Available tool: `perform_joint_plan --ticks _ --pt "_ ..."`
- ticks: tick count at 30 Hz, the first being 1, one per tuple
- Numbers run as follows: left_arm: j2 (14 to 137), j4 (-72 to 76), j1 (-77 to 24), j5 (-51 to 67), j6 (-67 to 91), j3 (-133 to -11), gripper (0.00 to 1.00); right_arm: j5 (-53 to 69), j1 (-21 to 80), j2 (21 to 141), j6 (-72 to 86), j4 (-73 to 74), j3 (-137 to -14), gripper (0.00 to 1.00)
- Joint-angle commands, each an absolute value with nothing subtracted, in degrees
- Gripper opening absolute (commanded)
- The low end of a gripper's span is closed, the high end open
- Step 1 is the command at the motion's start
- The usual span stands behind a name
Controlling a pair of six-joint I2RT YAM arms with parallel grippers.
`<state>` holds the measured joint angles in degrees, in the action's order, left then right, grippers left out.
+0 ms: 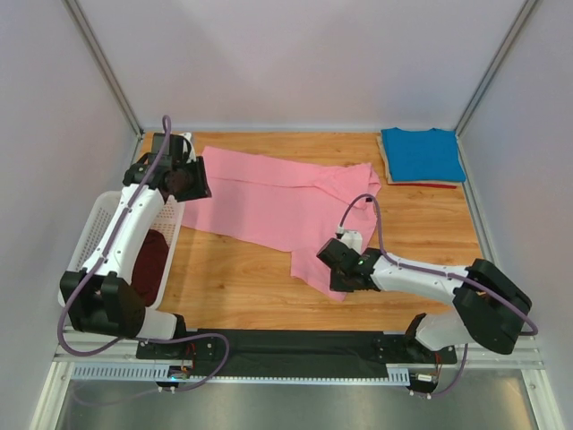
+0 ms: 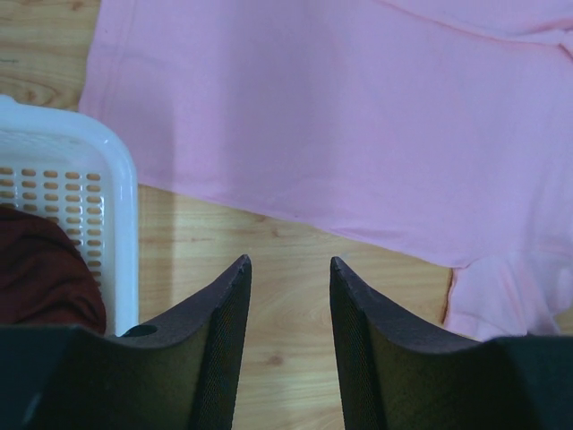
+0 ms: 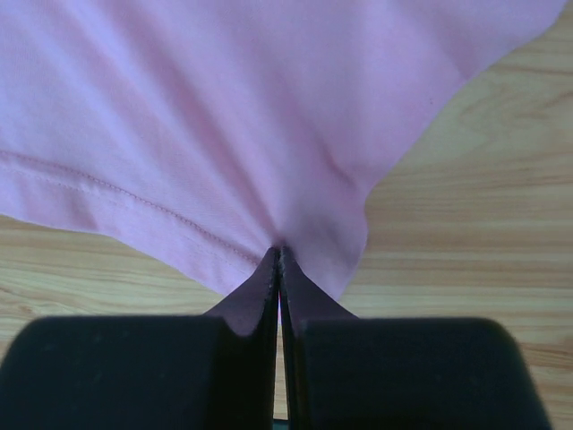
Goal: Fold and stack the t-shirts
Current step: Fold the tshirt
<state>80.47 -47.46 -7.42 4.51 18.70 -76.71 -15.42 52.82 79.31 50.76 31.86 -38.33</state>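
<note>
The pink t-shirt (image 1: 277, 202) lies spread and rumpled across the middle of the wooden table. My right gripper (image 1: 336, 267) is shut on its near corner hem; in the right wrist view the fabric (image 3: 269, 116) puckers into the closed tips (image 3: 279, 253). My left gripper (image 1: 195, 184) is open and empty above the shirt's left edge (image 2: 340, 125), over bare wood beside the basket. The blue t-shirt (image 1: 422, 153) lies folded at the far right corner. The dark maroon t-shirt (image 1: 150, 260) sits in the basket and also shows in the left wrist view (image 2: 40, 278).
A white lattice basket (image 1: 98, 228) stands at the table's left edge, its rim close under my left gripper (image 2: 121, 206). A red strip (image 1: 421, 184) shows under the blue shirt. Grey walls enclose the table on three sides.
</note>
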Motion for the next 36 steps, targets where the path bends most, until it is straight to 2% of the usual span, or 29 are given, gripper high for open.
perform_joint_plan --ticks 1,11,16,20,24,26,27,33,36 --pt "78.0 -48.3 -7.7 3.2 17.6 -78.6 0.48 -18.5 52.7 77.6 53.5 40.4 -33.4 0.00" --pt "77.2 -48.1 -11.3 4.0 18.6 -74.4 0.48 -17.7 51.9 65.7 57.8 47.6 -28.5 0.00" --pt "75.3 -46.1 -11.8 4.7 19.9 -69.1 0.48 -21.3 51.6 62.8 60.9 55.6 -31.2 0.00" --pt "75.1 -43.3 -11.8 7.2 22.3 -62.4 0.48 -21.0 50.5 61.7 60.6 55.4 -31.6 0.00" --pt "75.1 -41.4 -11.8 8.3 24.9 -61.1 0.48 -21.6 50.5 60.6 59.4 58.3 -36.8 0.01" --pt "75.1 -40.5 -11.8 8.4 25.6 -62.6 0.48 -22.5 49.8 59.8 57.8 58.2 -40.0 0.07" --pt "75.4 -39.6 -11.8 8.0 26.4 -63.4 0.48 -22.6 48.6 59.9 54.7 57.4 -43.6 0.15" --pt "85.1 -40.9 -11.3 7.2 26.5 -76.4 0.48 -13.4 29.5 68.0 33.4 45.3 -54.8 0.36" --pt "90.7 -41.6 -11.2 7.3 26.2 -82.1 0.48 -4.3 20.6 75.7 26.5 39.6 -62.6 0.42"
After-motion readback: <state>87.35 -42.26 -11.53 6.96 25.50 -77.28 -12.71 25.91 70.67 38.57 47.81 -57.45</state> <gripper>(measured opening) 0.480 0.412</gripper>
